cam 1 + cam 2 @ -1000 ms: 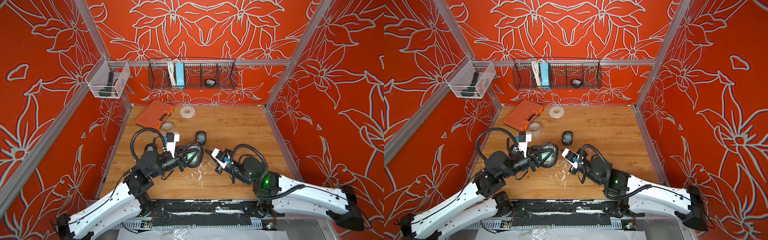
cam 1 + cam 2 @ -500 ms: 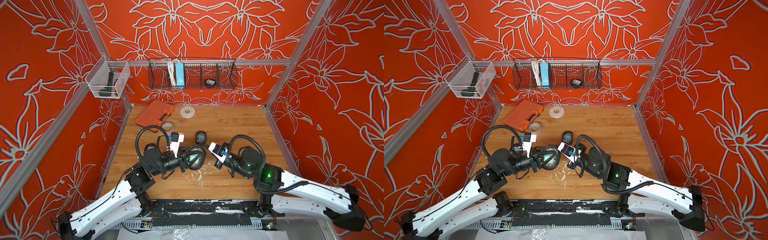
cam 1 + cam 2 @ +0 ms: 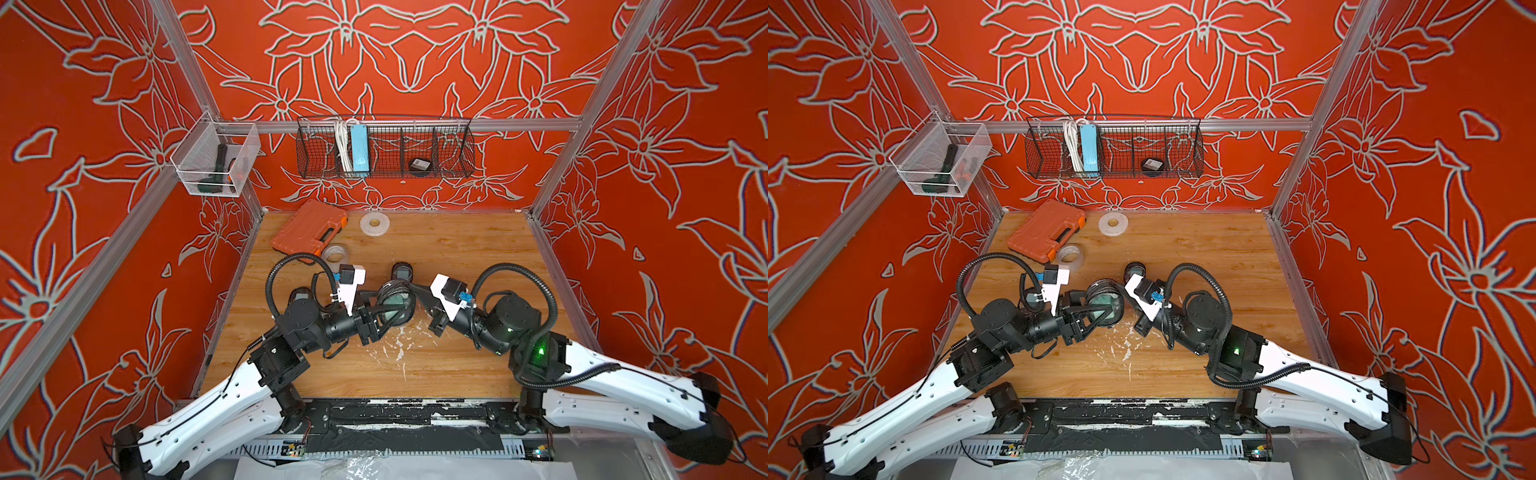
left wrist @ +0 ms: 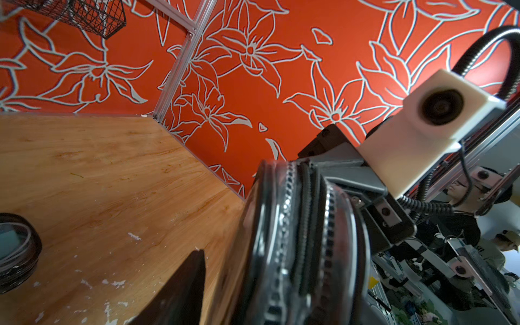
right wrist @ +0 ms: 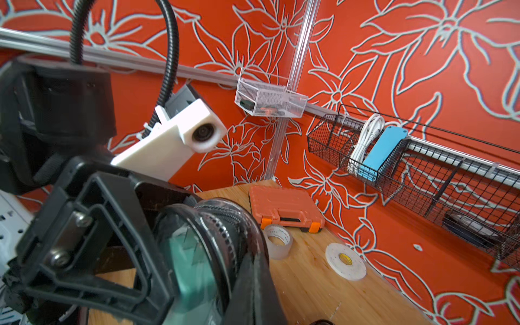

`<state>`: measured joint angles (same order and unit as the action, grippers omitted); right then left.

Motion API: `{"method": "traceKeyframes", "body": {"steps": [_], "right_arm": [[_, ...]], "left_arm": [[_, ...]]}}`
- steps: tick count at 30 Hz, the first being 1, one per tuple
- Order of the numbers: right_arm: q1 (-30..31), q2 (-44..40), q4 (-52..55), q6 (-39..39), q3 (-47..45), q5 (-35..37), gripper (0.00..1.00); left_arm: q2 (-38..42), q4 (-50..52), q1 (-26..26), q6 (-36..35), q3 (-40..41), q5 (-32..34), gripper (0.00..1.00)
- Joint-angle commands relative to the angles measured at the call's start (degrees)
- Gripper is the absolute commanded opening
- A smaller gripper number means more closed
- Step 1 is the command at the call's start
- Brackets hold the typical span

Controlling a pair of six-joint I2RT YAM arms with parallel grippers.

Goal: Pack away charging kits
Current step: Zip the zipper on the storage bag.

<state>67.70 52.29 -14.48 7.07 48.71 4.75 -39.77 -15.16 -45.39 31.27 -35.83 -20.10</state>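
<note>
While the right gripper [image 3: 413, 291] pinches the oval black-rimmed clear-topped zip pouch [image 3: 397, 299] at the centre of the wooden table [image 3: 478, 257], the left gripper [image 3: 386, 309], jaws clamped on it from 9 o'clock, would likely pull it along if backed straight off.

Swung inward – right tool [image 3: 417, 291] now at the pouch [image 3: 395, 305] rim, left tool [image 3: 384, 311] jaws still clamped on the pouch

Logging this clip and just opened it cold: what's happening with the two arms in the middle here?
Both arms meet mid-table at one clear-topped pouch with something teal inside. The right hand is shut on its zippered rim, while the left hand holds the pouch between its jaws. A second pouch lies on the wood just beyond, untouched.
</note>
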Motion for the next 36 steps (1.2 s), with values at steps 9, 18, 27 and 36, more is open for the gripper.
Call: {"method": "traceKeyframes", "body": {"steps": [9, 18, 27, 36], "right_arm": [[-0.4, -1.93, -13.94, -9.87, -0.86, 1.84, 0.0], [-0.43, 0.51, -22.06, -16.69, -1.33, -3.13, 0.0], [-0.38, 1.35, -24.6, -20.3, -1.17, -3.15, 0.0], [-0.38, 1.67, -26.11, -24.38, -1.8, -2.22, 0.0]], "left_arm": [[2.2, -35.48, -0.05, 0.08, 13.66, -0.91, 0.91], [-3.54, -55.29, -0.06, -1.76, 16.41, 3.76, 0.9], [-9.29, -59.97, -0.05, -3.22, 11.57, 1.77, 0.92], [-12.23, -58.75, -0.05, -5.69, 6.98, 1.27, 0.87]]}}
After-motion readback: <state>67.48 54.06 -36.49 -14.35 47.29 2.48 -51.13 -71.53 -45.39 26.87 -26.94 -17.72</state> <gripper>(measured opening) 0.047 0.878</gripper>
